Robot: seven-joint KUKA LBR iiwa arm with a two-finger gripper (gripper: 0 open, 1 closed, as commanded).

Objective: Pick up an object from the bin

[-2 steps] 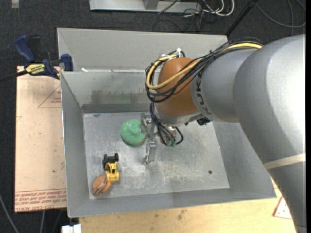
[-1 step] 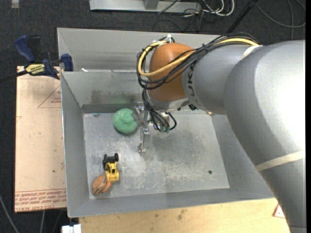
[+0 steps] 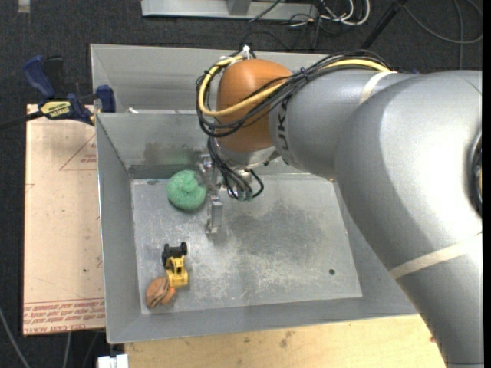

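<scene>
My gripper [image 3: 213, 227] hangs just beside the green lump [image 3: 186, 190]. Clenched or released, I can't tell. I'd centre over it before closing.

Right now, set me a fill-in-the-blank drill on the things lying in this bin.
The round lump nearest the claw is coloured ____. The toy truck is mostly coloured ____. The brown lump lies right beside the toy ____.
Missing words: green; yellow; truck.
</scene>
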